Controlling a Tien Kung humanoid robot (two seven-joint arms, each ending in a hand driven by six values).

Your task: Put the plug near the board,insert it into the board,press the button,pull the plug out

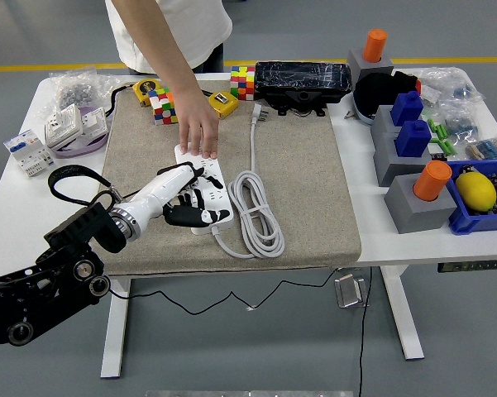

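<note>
A white power strip lies lengthwise on the grey mat, its white cord coiled to its right. My left hand, white with black tips, lies over the middle and near half of the strip. Black shapes show under and beside the hand, and I cannot pick out the black plug among them. A person's hand presses down on the strip's far end. The cord's own grey plug lies loose at the mat's far edge.
Colour cubes and a yellow tape measure sit at the mat's far edge by a black box. Socket parts are at the left. Grey blocks with blue and orange pegs and a blue bin are at the right.
</note>
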